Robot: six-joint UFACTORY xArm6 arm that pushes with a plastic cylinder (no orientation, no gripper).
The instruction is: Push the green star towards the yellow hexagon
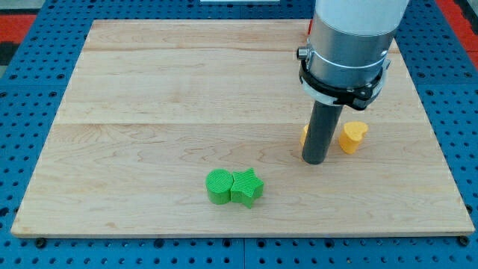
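The green star (248,187) lies on the wooden board (149,112) near the view's bottom centre, touching a round green block (219,186) on its left. My tip (315,160) rests on the board up and to the right of the star, well apart from it. A yellow block (305,134) peeks out just behind the rod's left side; its shape is mostly hidden, so I cannot tell if it is the hexagon. A yellow heart-shaped block (352,137) sits just to the right of the rod.
The arm's grey body (347,45) hangs over the board's upper right. A sliver of a red thing (308,30) shows at the arm's left edge. A blue pegboard table (30,90) surrounds the board.
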